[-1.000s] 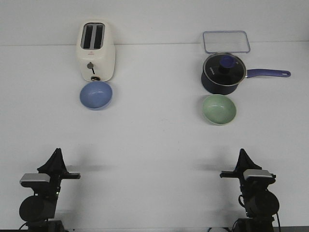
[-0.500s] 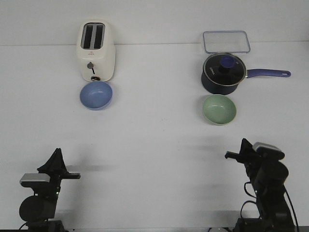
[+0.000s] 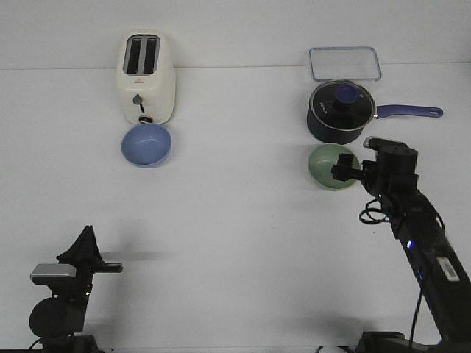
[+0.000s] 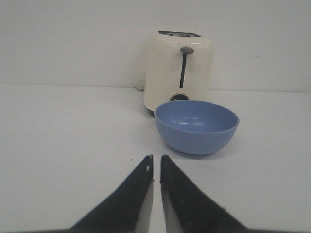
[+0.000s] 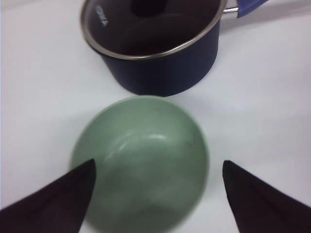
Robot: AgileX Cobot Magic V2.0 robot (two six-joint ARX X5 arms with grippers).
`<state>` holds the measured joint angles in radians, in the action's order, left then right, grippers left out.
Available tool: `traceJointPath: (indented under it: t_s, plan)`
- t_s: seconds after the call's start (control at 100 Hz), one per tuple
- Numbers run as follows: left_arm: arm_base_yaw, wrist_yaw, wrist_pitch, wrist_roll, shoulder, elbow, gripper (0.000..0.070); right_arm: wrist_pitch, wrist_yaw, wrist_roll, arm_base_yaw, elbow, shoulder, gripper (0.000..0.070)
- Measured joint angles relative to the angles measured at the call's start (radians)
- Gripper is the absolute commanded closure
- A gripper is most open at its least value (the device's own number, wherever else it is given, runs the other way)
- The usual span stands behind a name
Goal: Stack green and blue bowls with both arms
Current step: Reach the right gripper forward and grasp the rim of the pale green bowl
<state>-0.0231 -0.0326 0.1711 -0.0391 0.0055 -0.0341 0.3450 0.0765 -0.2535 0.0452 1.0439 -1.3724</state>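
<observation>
The pale green bowl [image 3: 328, 165] sits on the white table just in front of the saucepan. My right gripper [image 3: 344, 166] hangs over its right part, jaws wide open. In the right wrist view the green bowl [image 5: 141, 155] lies between and below the two open fingers [image 5: 58, 199]. The blue bowl [image 3: 146, 144] sits in front of the toaster at the left. My left gripper [image 3: 87, 237] rests near the table's front left, far from it. In the left wrist view the blue bowl [image 4: 197, 125] is ahead of the left gripper [image 4: 156, 161], whose jaws are shut and empty.
A cream toaster [image 3: 146, 77] stands behind the blue bowl. A dark blue lidded saucepan [image 3: 341, 110] with its handle pointing right stands close behind the green bowl. A clear lidded container [image 3: 344, 63] lies at the back right.
My right arm has reached forward from the table's front edge to above the green bowl. The left arm and both bowls have not moved.
</observation>
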Motion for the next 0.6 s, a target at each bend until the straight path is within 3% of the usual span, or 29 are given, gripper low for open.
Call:
traceJointPath:
  t_s: [0.13,0.19,0.39,0.6]
  plan:
    - [0.000,0.000,0.000,0.000,0.000,0.000,0.0686,0.012,-0.001,0.014,0.018,0.061,-0.137,0.0185]
    - [0.000,0.000,0.000,0.000,0.000,0.000,0.0686,0.015,-0.002,0.015,0.030,0.073,-0.192,0.0243]
    - [0.000,0.000,0.000,0.000,0.000,0.000,0.0685,0.026,0.004,0.017,0.062,0.076,-0.297,0.0700]
    - [0.000,0.000,0.000,0.000,0.000,0.000,0.0686,0.028,0.037,0.037,0.067,0.082,-0.280,0.0700]
